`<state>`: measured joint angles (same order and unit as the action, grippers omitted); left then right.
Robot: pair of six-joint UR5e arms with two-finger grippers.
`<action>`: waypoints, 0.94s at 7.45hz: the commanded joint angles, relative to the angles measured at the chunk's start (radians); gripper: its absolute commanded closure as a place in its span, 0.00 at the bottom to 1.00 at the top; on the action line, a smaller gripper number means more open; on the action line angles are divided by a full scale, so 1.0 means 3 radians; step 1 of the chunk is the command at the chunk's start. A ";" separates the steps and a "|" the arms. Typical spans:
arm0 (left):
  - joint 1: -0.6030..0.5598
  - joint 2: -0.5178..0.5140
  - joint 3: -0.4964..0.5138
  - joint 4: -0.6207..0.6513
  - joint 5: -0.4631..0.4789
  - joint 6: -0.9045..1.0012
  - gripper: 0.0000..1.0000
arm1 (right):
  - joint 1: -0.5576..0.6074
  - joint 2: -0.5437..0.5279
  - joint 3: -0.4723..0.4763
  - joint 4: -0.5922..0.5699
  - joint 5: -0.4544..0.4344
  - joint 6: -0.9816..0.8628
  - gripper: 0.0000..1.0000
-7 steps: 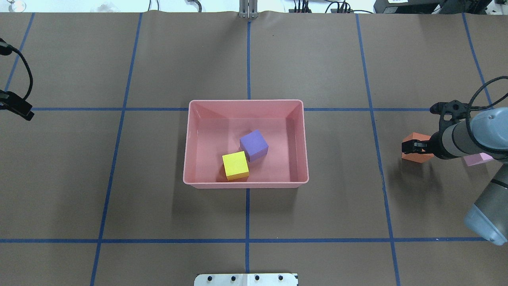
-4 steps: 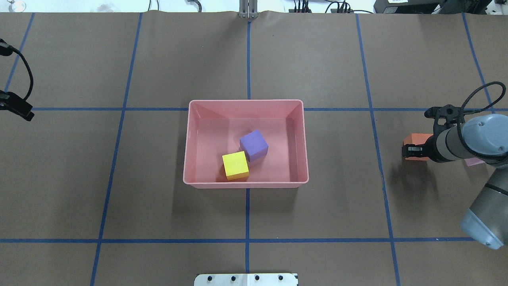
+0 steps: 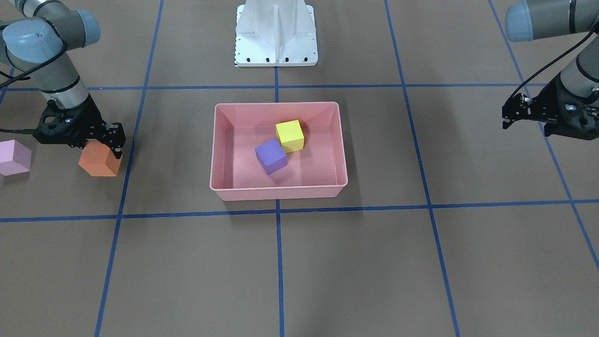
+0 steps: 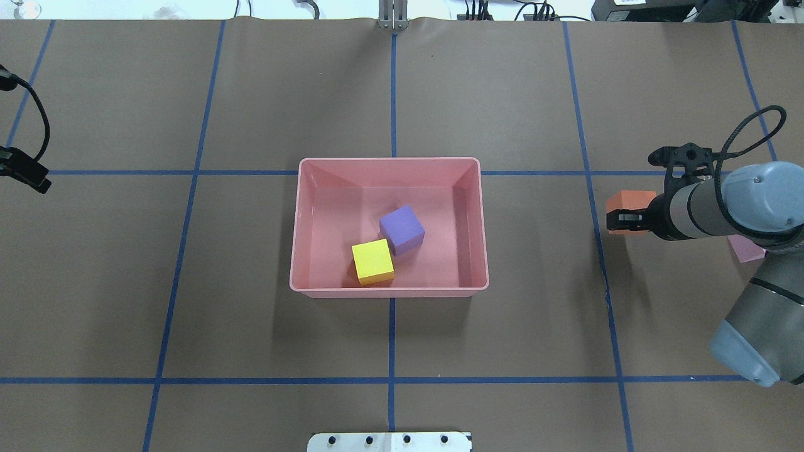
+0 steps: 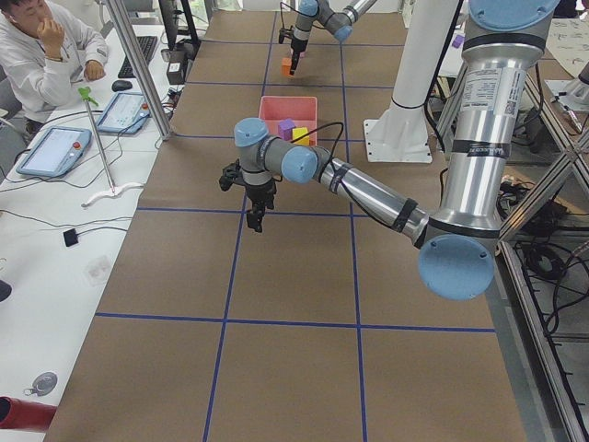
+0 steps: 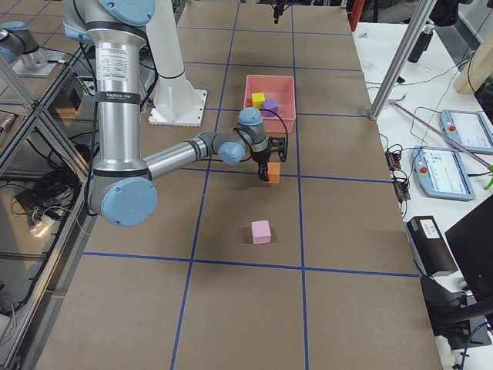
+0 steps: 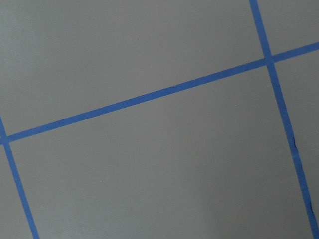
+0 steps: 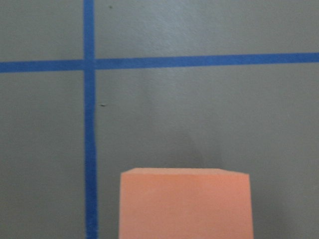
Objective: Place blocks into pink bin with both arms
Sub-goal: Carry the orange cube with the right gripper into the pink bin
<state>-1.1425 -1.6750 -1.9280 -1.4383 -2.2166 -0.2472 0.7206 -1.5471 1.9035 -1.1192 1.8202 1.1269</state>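
- The right claw (image 3: 106,142) is clamped on the orange block (image 3: 99,161). The block sits right between the fingers and pokes out past the tips.
- From the wrist cam the orange block looks square-on to the claw. Its far edge runs parallel to one of the blue tape lines (image 8: 88,124). It's a cube, so there's no real long axis.
- I can't tell whether the block is clear of the worktop (image 4: 251,351) or still touching it.
- The pink block (image 3: 15,157) is on the worktop behind the right claw, on the side facing away from the bin. It's near the claw but not touching. In the overhead view the arm covers part of it.
- The pink bin (image 3: 278,193) is well apart from the right claw, out on the side the orange block faces. It's roughly midway between the two claws. Its long axis runs along the line from one claw to the other.
- Inside the bin, the yellow block (image 3: 289,135) and purple block (image 3: 271,156) touch at a corner. The purple one is twisted at an angle to the bin walls and the yellow one is only slightly turned.
- The left claw (image 3: 506,119) hangs over bare worktop on the far side of the bin, well away from every block. Its wrist cam shows only worktop and tape. It's carrying nothing, but I can't tell whether the fingers are spread or pinched.
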 commanded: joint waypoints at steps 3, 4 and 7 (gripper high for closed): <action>0.0004 0.0010 0.0035 -0.0007 0.0000 -0.0004 0.00 | -0.0329 0.1414 0.0083 -0.0840 0.0043 0.1115 0.97; 0.0009 0.0010 0.0045 -0.0007 0.0000 -0.0004 0.00 | -0.0463 0.1677 0.0072 -0.1180 0.0018 0.1178 0.68; 0.0009 0.0005 0.0117 -0.0099 0.0000 -0.0010 0.00 | -0.0653 0.1731 -0.0025 -0.1331 -0.0208 0.1178 0.01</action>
<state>-1.1398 -1.6730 -1.9021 -1.4569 -2.2166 -0.2495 0.5374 -1.0383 1.9074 -1.4831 1.7654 1.4796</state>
